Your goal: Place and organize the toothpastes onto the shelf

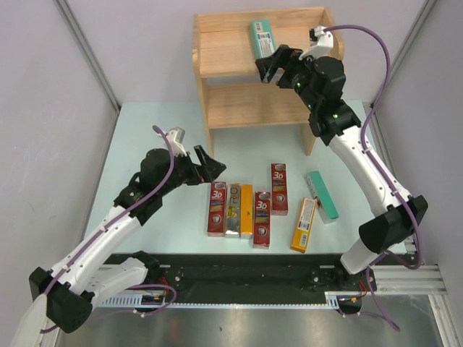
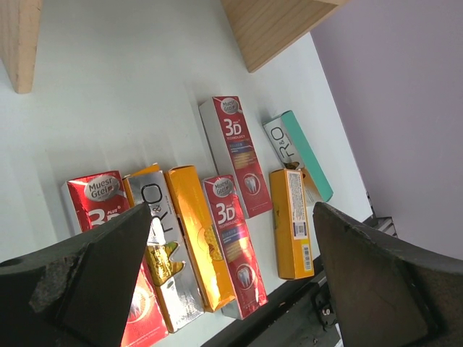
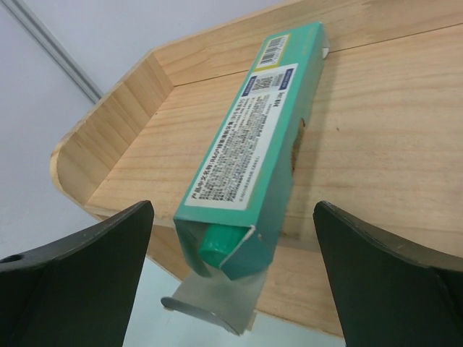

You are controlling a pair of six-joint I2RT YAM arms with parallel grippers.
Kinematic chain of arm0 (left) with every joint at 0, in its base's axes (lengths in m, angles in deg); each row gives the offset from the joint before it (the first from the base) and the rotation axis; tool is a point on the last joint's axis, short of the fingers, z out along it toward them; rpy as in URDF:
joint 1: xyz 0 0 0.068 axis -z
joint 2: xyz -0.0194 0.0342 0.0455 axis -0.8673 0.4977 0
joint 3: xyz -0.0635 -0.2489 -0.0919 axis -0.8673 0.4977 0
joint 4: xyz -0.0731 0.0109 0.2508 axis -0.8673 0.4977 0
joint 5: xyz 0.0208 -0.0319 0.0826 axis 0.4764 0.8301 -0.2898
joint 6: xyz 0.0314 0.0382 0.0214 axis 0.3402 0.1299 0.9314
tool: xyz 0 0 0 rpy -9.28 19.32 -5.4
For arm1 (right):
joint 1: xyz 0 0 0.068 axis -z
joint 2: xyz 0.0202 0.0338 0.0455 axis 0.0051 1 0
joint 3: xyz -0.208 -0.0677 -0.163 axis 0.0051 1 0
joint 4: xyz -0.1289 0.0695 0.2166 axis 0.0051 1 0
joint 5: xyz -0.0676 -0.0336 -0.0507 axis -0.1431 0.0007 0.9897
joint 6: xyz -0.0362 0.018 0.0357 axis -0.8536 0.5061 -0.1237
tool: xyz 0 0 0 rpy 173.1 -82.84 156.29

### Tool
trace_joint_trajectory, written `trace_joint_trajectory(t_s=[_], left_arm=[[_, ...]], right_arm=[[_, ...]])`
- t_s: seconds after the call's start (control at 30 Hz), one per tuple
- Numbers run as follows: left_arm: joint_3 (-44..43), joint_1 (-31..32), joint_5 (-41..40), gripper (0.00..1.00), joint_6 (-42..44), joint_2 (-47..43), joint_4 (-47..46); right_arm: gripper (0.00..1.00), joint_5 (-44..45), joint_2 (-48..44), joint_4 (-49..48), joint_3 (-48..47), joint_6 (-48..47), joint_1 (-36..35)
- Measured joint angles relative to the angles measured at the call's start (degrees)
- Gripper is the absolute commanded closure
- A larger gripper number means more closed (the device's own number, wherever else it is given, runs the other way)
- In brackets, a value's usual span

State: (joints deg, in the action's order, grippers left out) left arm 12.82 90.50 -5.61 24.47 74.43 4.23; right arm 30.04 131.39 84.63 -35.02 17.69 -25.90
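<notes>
Right tool (image 3: pixel 231 217) sat wide apart, straddling the teal carton (image 3: pixel 253 130) on the shelf (image 3: pixel 376 144). I'd have backed straight out, since its open flap overhung the edge.

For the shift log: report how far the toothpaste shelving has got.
Done: one teal carton lies on the top tier of the shelf. In hand: nothing; the right gripper stands open around that carton's near end, the left gripper open above the table. Left: seven cartons on the table.

Red cartons (image 2: pixel 236 155) "3D", silver carton (image 2: pixel 166 249) "R&O"
</notes>
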Motion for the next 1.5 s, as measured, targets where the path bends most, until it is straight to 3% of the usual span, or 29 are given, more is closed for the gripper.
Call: trace_joint_trajectory(t_s=[0.33,0.77,1.07,1.5], left_arm=[[1.27,-0.07,-0.02,0.01,0.00,0.04,-0.02],[3.52,-0.11,-5.53,0.00,0.74,2.82,1.66],[4.94,-0.11,-11.15,0.02,1.62,13.73,3.85],[6.29,2.75,-12.26,0.08,2.23,25.18,0.31]], right_arm=[[0.00,2.75,-8.44,0.17,8.55,0.24,1.09],[0.00,7.82,-30.99,3.76,28.20,0.98,-2.49],[0.00,11.34,-32.33,9.09,39.06,1.51,-10.71],[0.00,10.29,-36.54,11.91,55.19,4.70,-11.47]])
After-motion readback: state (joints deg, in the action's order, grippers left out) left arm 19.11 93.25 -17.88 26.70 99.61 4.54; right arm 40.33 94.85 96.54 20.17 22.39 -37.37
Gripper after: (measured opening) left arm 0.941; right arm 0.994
